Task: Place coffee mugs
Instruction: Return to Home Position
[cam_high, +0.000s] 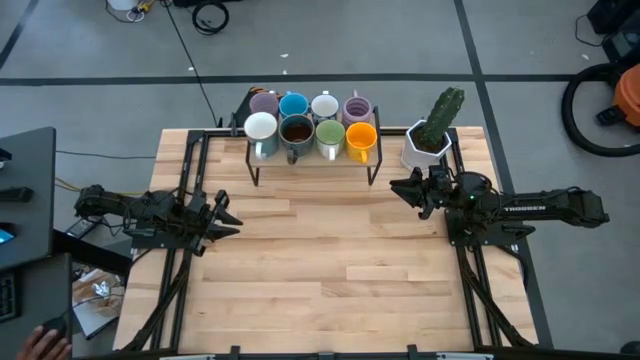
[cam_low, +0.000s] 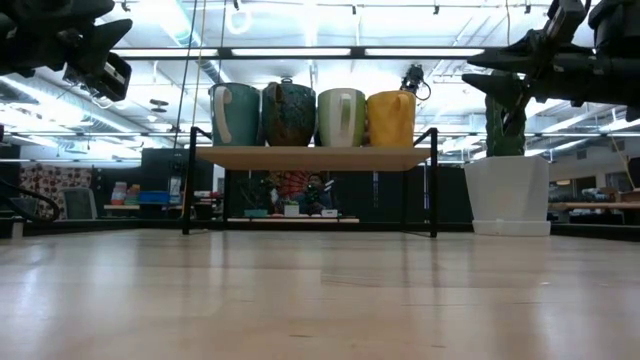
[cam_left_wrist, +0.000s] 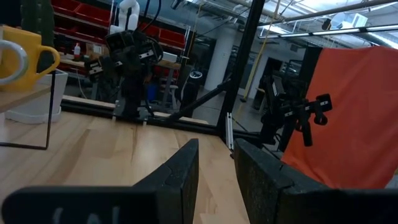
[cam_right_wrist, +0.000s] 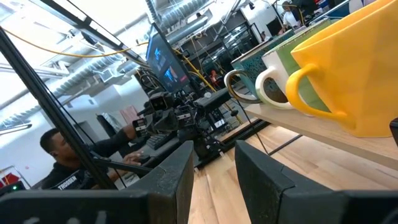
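Coffee mugs, all eight, are standing in two rows on the shelf at upper centre, seemingly leaving none to place, while the left claw and right claw are hovering narrowly parted and empty over the desk.

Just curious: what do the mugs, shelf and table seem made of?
The mugs look like glazed ceramic, glossy with highlights. The shelf seems a pale wood board on thin black metal legs. The table looks like light wood planks, seams visible.
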